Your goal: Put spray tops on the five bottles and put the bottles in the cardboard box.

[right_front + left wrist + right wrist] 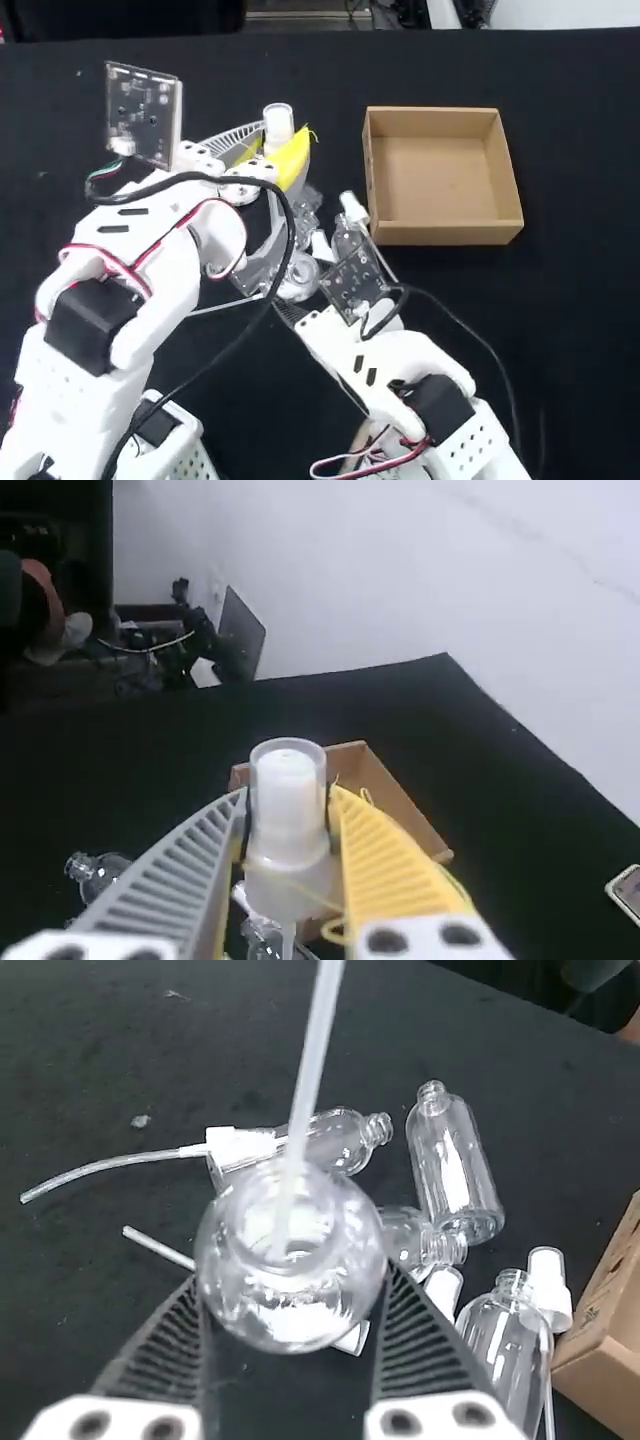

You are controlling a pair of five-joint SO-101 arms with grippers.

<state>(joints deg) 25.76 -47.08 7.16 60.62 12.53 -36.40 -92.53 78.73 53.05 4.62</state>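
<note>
The spray top [287,800] is clamped in the left gripper [288,825] above the bottle [290,1290], which is gripped upright by the right gripper [290,1330] near the cardboard box [445,233]. The tube [308,1080] is seen inside the neck [332,1228]; it should be kept vertical and lowered straight until the spray top is seated

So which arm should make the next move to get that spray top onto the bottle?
Probably left. The left gripper holds the spray top, its tube inside the neck of the bottle that the right gripper holds, so left just needs to lower it.
</note>
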